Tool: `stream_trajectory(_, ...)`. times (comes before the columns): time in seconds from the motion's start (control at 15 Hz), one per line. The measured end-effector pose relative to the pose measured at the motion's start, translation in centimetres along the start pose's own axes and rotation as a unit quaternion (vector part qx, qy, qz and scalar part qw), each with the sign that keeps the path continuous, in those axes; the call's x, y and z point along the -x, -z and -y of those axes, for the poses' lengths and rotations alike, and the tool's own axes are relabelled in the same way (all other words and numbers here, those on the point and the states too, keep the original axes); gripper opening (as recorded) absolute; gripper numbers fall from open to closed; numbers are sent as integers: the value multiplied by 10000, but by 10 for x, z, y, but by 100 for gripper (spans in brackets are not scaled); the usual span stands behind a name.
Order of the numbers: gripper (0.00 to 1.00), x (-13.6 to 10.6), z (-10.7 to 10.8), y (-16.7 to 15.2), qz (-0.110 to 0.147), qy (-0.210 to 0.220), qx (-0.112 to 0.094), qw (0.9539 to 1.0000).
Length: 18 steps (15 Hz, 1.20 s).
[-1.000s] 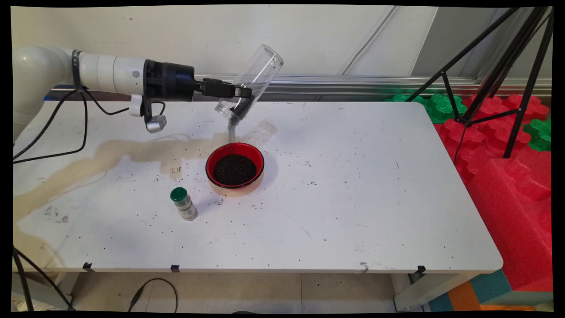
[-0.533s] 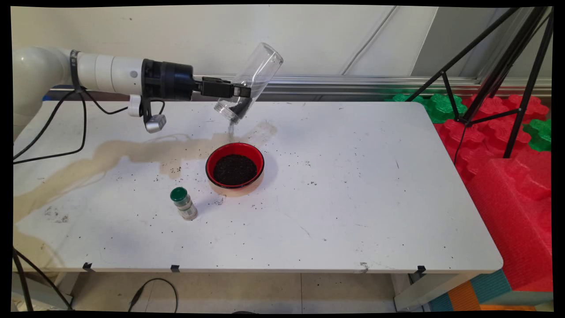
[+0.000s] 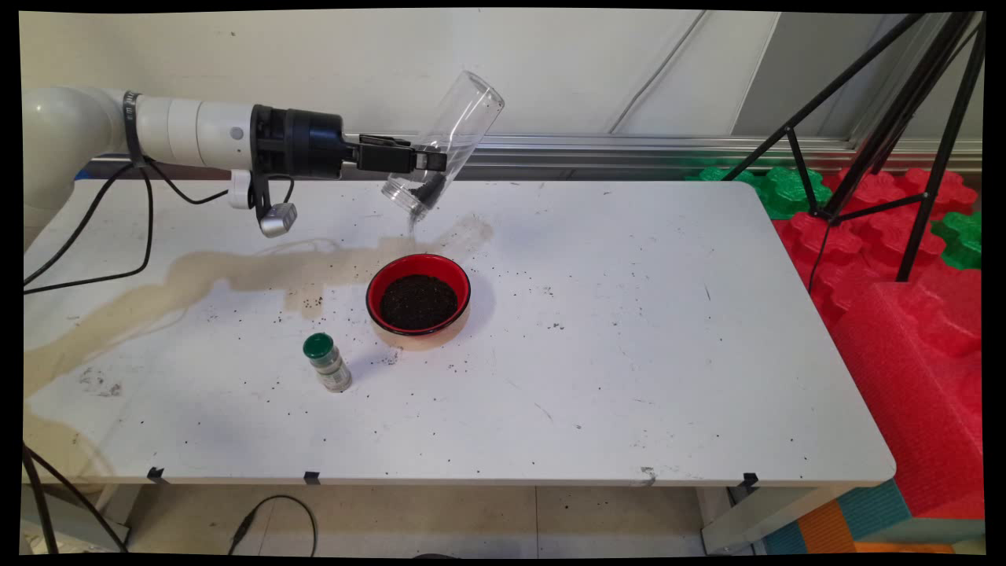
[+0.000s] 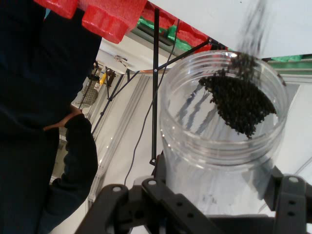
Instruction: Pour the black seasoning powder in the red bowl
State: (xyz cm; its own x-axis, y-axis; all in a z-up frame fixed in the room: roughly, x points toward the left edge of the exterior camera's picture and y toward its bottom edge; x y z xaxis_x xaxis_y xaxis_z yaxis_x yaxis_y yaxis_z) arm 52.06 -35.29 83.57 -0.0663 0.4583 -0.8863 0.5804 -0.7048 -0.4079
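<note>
- Hand [image 3: 428, 161] clamped on clear jar [image 3: 444, 141], held tilted, mouth down, above the bench [image 3: 629, 330]
- Dark granules [image 4: 239, 105] at jar mouth, thin trickle falling
- Red bowl [image 3: 418, 302] of dark granules below
- Green-capped bottle [image 3: 327, 362] near bowl

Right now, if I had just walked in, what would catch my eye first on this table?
The black two-finger tool grips a clear plastic jar tilted mouth-down above the table's far side, dark granules gathered at its mouth. Just below and nearer stands a red bowl filled with the same granules, a small green-capped bottle at its near left.
</note>
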Motion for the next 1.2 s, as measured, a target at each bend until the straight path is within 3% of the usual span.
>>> stream_trajectory(1.2,0,-10,4,7,183,-256,26,9995)
